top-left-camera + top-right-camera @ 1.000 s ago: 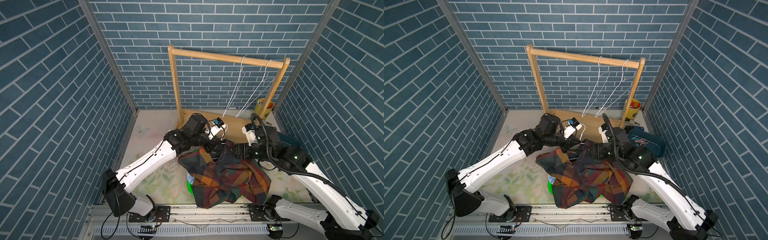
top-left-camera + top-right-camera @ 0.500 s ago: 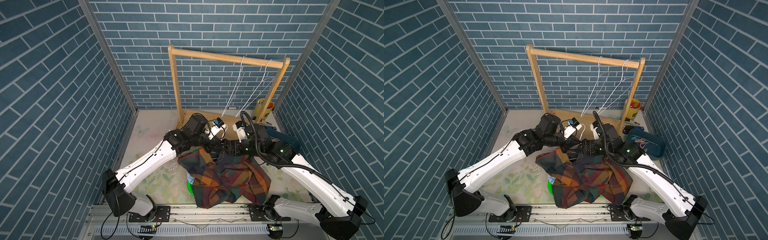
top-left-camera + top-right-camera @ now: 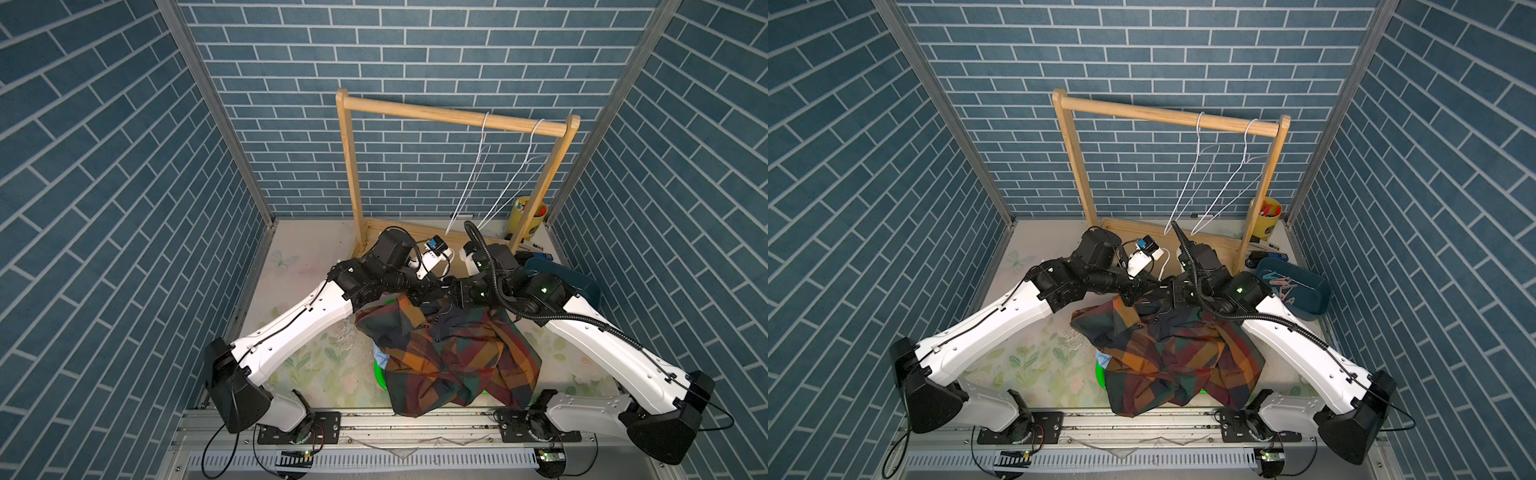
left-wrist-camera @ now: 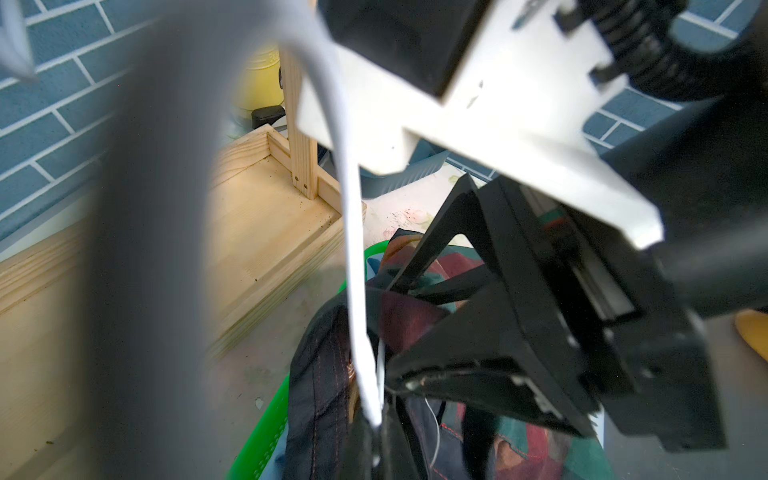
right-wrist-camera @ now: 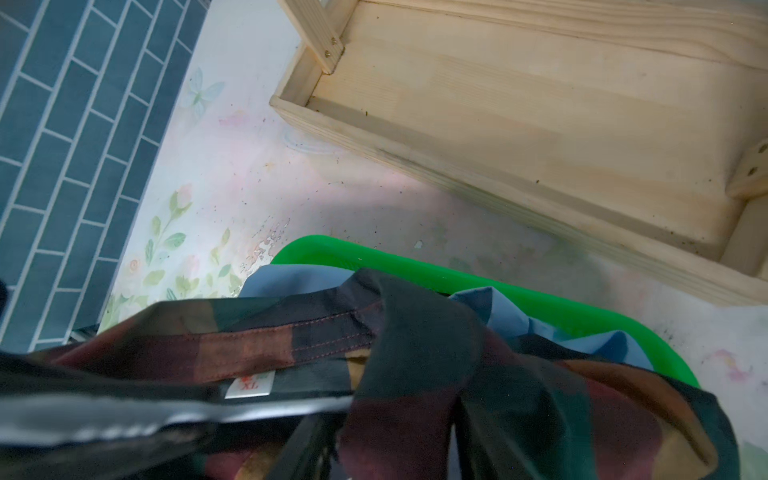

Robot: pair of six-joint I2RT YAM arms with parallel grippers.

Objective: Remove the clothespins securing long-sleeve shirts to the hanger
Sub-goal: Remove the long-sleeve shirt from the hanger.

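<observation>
While the left claw (image 4: 374, 444) pinches the white hanger (image 4: 353, 249), the right claw (image 4: 392, 328), spread unclear, sits in the plaid shirt (image 3: 457, 365). It could snag cloth and yank the hanger loose!

Right gripper (image 3: 452, 292) has swung inward over the plaid shirt (image 3: 457, 361)

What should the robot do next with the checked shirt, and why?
Probably the right pincer should pinch the shirt at its collar and tug it onto the hanger: its jaws sit either side of the collar, and the left pincer grips the hanger's neck over the basket.
</observation>
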